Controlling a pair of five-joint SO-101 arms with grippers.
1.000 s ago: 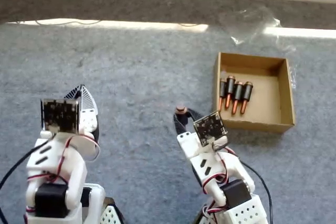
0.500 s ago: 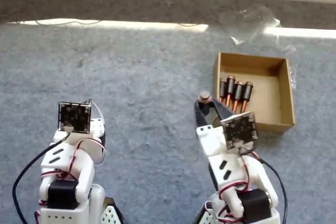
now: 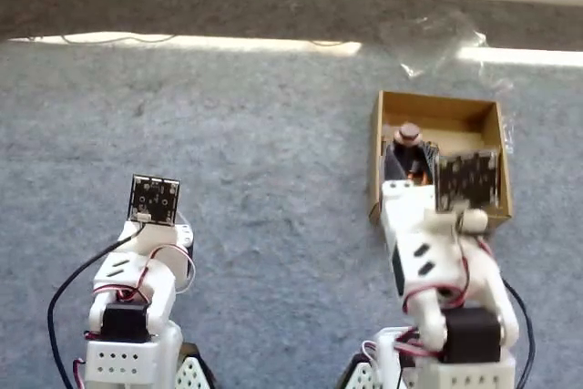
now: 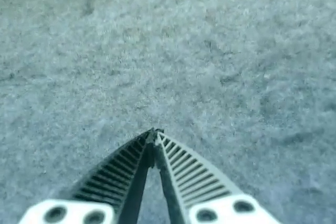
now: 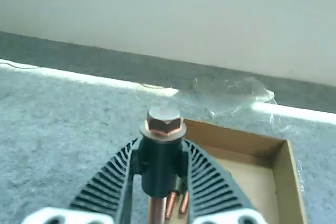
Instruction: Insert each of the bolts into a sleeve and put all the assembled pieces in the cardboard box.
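Grey carpet (image 3: pixel 255 152) (plastic bag (image 3: pixel 437 43) beyond) surrounds cardboard box (image 3: pixel 437 99).

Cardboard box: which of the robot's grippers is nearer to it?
Right. The right gripper, shut on a sleeved bolt, is above the cardboard box, over its left part. The left gripper, shut and empty, is far to the box's left over the grey mat.

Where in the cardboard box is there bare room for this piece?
In the cardboard box, bare floor runs along the far and right walls. The left side is crowded: assembled pieces lie under the right gripper and its held piece.
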